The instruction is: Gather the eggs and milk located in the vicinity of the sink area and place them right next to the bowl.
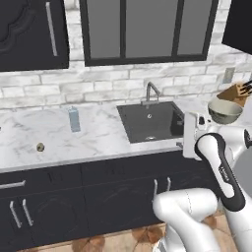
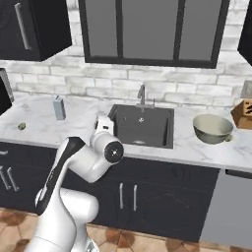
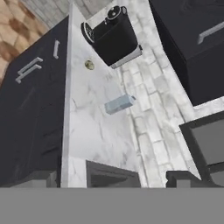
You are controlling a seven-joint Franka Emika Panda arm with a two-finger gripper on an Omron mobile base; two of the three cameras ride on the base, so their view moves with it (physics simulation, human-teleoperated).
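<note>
A small milk carton [image 1: 74,119] stands upright on the counter [image 1: 98,135], left of the sink [image 1: 150,121]. Probably light and crushable; grip its flat sides. The hand's fingers stand apart, empty.

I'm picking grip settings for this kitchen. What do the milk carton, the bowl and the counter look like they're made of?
Milk: likely matte paperboard, judging by its flat pale blue-grey sides and boxy shape. Bowl: possibly glazed ceramic or stoneware; smooth beige-olive outside, paler inside. Counter: looks like polished marble, white with grey veining.
</note>
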